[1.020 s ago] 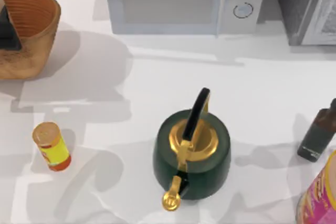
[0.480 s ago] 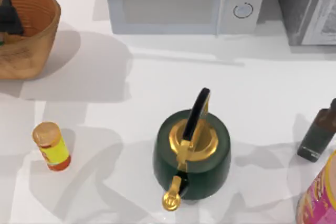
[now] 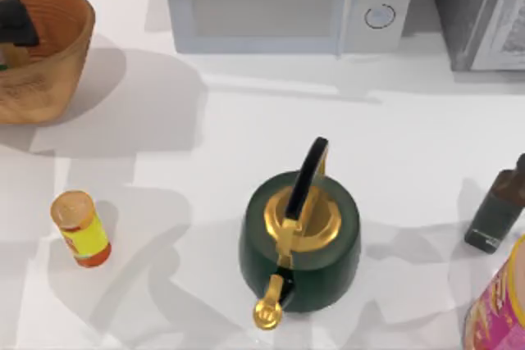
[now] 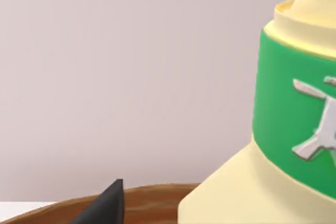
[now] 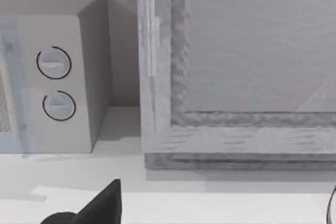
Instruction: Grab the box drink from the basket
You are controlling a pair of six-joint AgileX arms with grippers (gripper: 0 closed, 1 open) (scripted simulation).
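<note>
The box drink [image 4: 294, 129] stands up close in the left wrist view, a pale cream carton with a broad green band and a grey-white mark on that band. Its narrower cream top rises above the band. Its lower part comes down in front of the brown rim of the basket [image 4: 157, 195], so the carton is at the basket, at the far left of the table. The left gripper [image 3: 15, 15] shows from above as a dark shape over the inside of the basket, near its back wall. Whether it is clenched on the carton or released from it cannot be told from these views. A small patch of green and tan lies just below the gripper at the picture's left edge, too cut off to name with certainty.

The basket is a wide round woven bowl, orange-brown with ribbed rings, partly cut by the left edge of the top view. On the white table [image 3: 246, 137], toward the near side from the basket, stands a yellow-and-red can [image 3: 79, 229] with a tan lid, well apart from the basket. A dark green kettle [image 3: 299, 243] with gold lid, gold spout and black handle sits near the middle. A white microwave [image 3: 287, 2] lines the back edge, with a grey cabinet [image 3: 484, 10] beside it. At the right are a dark bottle [image 3: 496, 211] and a pink-and-yellow container [image 3: 500, 309].

The right gripper [image 5: 105, 203] faces the microwave's dials and the grey cabinet; its state cannot be told.
</note>
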